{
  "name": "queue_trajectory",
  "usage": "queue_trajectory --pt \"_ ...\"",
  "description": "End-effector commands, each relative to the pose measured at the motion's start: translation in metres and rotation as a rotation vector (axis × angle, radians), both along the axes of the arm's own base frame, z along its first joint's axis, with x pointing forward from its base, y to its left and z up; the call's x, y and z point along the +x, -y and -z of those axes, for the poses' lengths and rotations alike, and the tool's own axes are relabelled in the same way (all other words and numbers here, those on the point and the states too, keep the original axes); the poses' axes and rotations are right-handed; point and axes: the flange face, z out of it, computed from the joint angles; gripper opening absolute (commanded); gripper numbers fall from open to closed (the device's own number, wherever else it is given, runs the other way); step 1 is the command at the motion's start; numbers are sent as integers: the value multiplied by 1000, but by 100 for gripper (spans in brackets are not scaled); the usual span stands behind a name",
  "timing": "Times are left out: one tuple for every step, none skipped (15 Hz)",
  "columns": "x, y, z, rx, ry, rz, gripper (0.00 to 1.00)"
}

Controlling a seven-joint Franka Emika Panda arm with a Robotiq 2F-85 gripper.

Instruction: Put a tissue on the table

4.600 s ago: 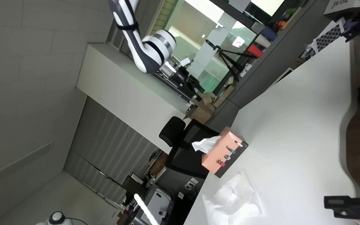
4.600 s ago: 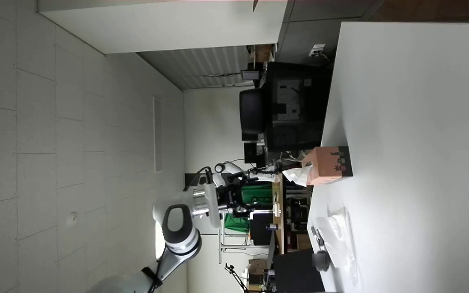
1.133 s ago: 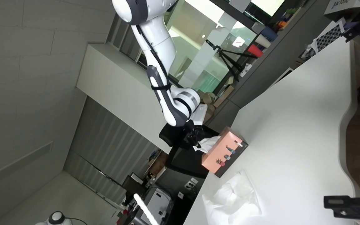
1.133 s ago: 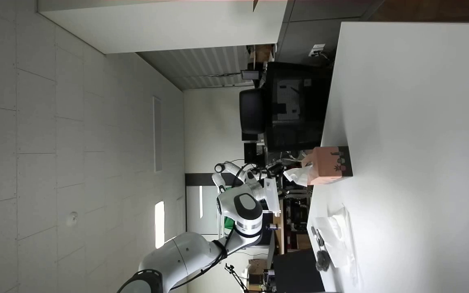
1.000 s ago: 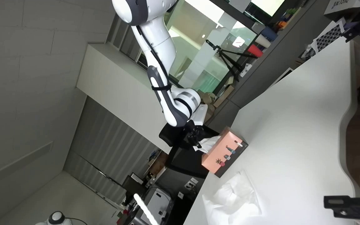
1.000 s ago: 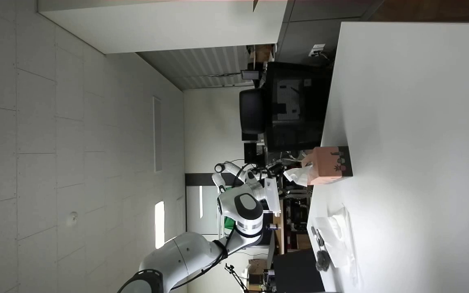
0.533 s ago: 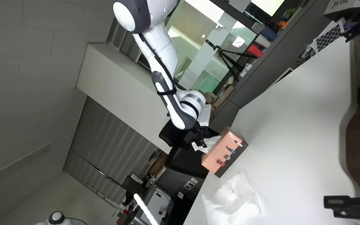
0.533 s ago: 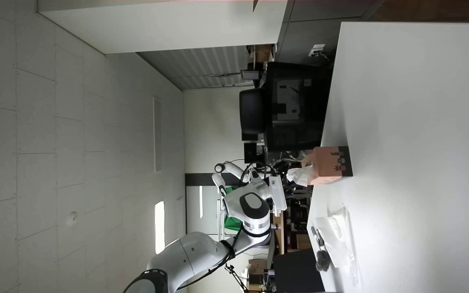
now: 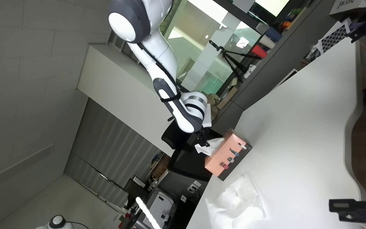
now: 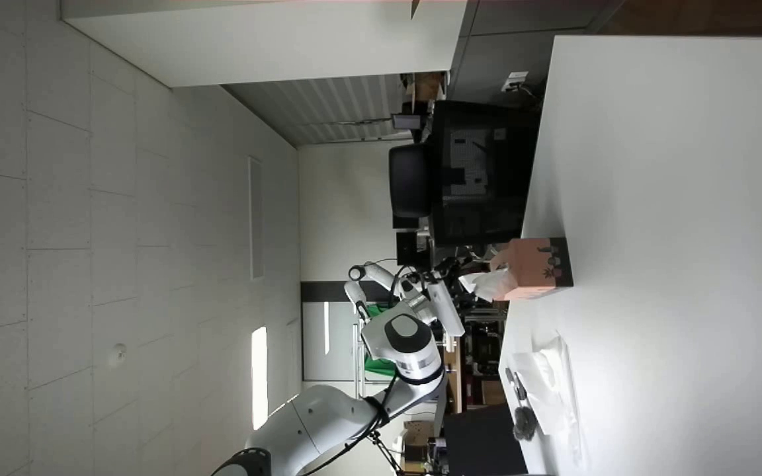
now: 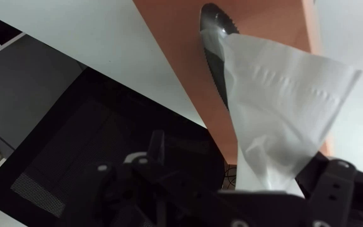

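A white tissue [image 11: 269, 101] sticks out of the dark slot of an orange tissue box [image 11: 175, 37]. The box [image 9: 226, 156] stands at the edge of the white table [image 9: 297, 133] and shows in both exterior views [image 10: 533, 268]. The tissue also shows in both exterior views [image 9: 213, 145] [image 10: 483, 284]. My gripper [image 11: 237, 154] is open; in the wrist view one finger is left of the tissue and one right, with the tissue's lower end partly hidden behind the gripper. In an exterior view the gripper [image 9: 203, 141] is right at the tissue, above the box.
A crumpled white sheet [image 9: 237, 203] lies on the table beside the box, also seen in an exterior view [image 10: 546, 377]. Small dark items [image 10: 523, 423] lie beside it. A black chair [image 10: 480, 178] stands behind the table edge. A black metal bracket [image 9: 354, 210] juts over the table.
The arm has come down from high above to the tissue over several seconds. In the last half second the gripper has turned and shifted slightly. The box has not moved.
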Motion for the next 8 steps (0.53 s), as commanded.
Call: queue_trajectory --pt "6 -3 -1 -26 -7 15 66" --pt "6 -4 0 -30 -12 15 60" --pt "7 -5 0 -35 -20 16 53" --pt "7 -6 0 -41 -26 16 45" --pt "7 -6 1 -49 -30 17 38" --pt "8 -5 1 -62 -32 20 31" --pt "8 -5 0 -79 -29 20 25" --pt "8 -5 -1 -96 -26 17 19"
